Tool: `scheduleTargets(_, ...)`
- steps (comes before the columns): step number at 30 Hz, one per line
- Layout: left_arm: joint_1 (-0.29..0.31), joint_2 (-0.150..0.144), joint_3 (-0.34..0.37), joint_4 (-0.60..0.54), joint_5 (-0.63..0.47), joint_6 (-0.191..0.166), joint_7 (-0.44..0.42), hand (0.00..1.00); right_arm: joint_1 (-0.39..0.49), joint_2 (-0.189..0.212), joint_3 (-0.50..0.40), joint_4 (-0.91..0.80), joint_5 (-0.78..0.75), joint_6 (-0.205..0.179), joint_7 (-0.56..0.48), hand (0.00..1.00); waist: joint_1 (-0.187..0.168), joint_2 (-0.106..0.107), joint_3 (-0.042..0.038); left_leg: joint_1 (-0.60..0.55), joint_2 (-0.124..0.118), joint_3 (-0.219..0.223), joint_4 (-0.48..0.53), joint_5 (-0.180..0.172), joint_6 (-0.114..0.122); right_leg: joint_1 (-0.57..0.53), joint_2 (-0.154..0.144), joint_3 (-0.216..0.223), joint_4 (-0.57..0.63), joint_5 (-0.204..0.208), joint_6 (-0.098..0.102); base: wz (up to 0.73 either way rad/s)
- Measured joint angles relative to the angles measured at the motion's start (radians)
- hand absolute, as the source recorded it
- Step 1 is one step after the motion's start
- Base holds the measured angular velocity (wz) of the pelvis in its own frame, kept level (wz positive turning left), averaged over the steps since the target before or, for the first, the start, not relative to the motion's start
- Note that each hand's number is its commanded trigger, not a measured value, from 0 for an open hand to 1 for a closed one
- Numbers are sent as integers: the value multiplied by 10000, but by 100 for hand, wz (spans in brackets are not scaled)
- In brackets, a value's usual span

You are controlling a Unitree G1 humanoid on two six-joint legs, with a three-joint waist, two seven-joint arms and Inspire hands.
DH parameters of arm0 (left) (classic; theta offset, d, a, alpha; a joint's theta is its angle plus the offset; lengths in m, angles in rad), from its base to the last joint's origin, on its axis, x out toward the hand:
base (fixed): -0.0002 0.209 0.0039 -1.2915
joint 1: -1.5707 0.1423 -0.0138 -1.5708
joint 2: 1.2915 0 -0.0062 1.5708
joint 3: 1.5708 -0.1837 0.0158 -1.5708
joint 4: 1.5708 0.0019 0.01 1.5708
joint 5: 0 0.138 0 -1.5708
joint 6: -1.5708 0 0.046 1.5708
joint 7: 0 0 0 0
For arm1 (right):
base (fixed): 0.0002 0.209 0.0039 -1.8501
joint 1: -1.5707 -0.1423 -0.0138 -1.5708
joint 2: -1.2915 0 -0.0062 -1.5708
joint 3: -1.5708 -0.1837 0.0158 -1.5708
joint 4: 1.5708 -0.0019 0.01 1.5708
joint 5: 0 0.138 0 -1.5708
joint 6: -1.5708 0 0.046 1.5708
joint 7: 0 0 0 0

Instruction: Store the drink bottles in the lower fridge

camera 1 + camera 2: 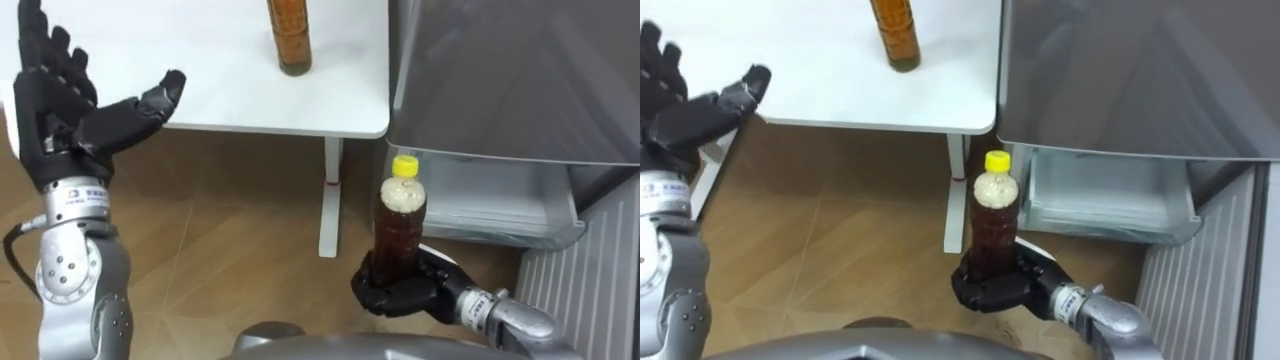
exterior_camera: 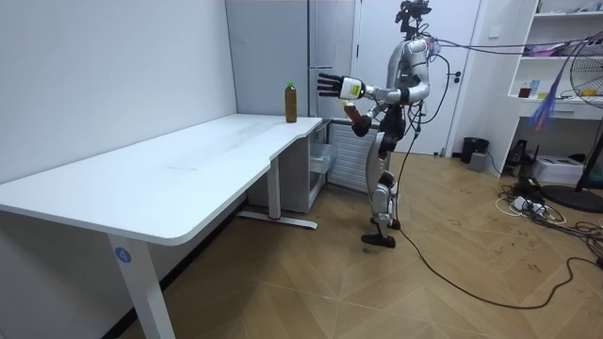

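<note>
The robot stands on a wood floor at the far corner of a white desk [image 1: 200,70], just beside a tall grey fridge [image 1: 520,80].

Its right hand [image 1: 395,292] is low in front of its body, fingers curled tight round the base of a bottle [image 1: 399,225]. The bottle is upright, full of dark brown drink, and has a yellow cap. It is held in the air over the floor, near the fridge's lower drawer [image 1: 500,205], which is pulled out, but not inside it.

The left hand [image 1: 75,105] is raised near the desk's edge, palm facing inward, fingers straight and spread, holding nothing.

A desk bottle [image 1: 289,35], amber-brown, stands upright on the desk near its fridge-side corner, well apart from both hands.
</note>
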Motion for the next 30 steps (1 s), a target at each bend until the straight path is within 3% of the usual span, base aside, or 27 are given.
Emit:
scheduleTargets(2, 21, 8, 13, 695, 245, -70, 411, 0, 2, 32, -2, 43, -5, 24, -120, 100, 33, -26, -19, -34, -120, -44, -54, 64, 4, 5, -28, -48, -153, -33, -43, 11)
scheduleTargets(8, 138, 4, 17, 2629, 395, -69, 1114, 0, -41, 24, -61, 38, -38, 233, -337, 100, 82, -168, -96, 57, -126, -35, -43, 65, 4, 3, -35, -24, -171, -57, -37, 1)
scheduleTargets(12, 94, 10, -214, 4231, 280, -63, 1354, 0, -99, 47, -12, 31, 12, 260, -536, 100, 109, -111, -79, 90, -122, 33, -124, 64, 7, 37, -41, 28, -163, -55, -36, -6)
scheduleTargets(20, 249, 20, -944, 6490, 47, -80, 1273, 0, -312, 57, 99, 33, 158, 258, -839, 100, 241, -207, -38, 91, -120, 47, -272, 64, 6, 33, -23, 50, -302, -51, -40, 0)
scheduleTargets(30, 175, 2, -1112, 8211, -110, -12, 1061, 0, -363, 56, 386, 63, 762, 260, -1140, 100, 232, -209, 5, 97, -110, 118, -342, 62, 4, 44, -22, 69, -301, -45, -36, -1)
